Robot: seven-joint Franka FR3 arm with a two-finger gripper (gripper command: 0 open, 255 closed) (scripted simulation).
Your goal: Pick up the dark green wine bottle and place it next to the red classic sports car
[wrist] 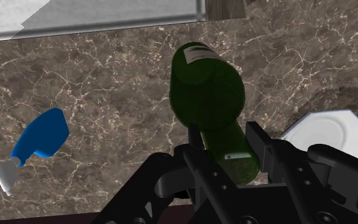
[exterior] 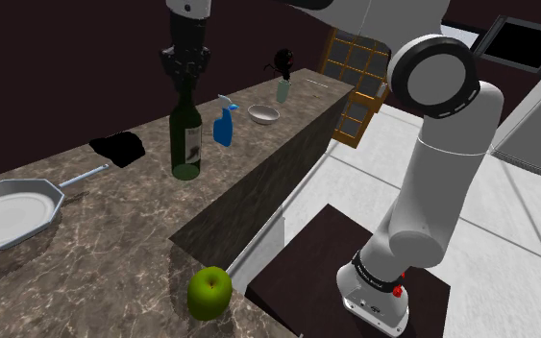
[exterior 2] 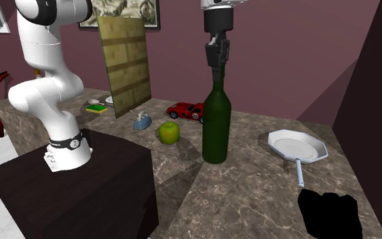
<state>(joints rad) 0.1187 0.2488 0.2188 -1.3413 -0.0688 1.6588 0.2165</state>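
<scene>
Gripping the dark green wine bottle [exterior: 186,144] at its neck.
The fingers [wrist: 194,135] of the gripper [exterior: 184,82] clasp the neck from both sides; the bottle stands upright on the marbled tabletop [exterior: 86,250], near its edge toward the stand [exterior: 335,259], apart from the red sports car [exterior 2: 186,111].

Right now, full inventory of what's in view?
wine bottle: 1, dark green, upright mid-counter
apple: 1, green, counter edge near the stand
pan: 1, white, counter, shoulder view's left
spray bottle: 1, blue, beside the wine bottle
bowl: 1, grey, beyond the spray bottle
car: 1, red, behind the apple in the second exterior view
black object: 1, near the pan's handle
counter: 1, brown marbled
stand: 1, dark box
arm: 1, white
gripper: 1, black, clasping the wine bottle's neck
</scene>
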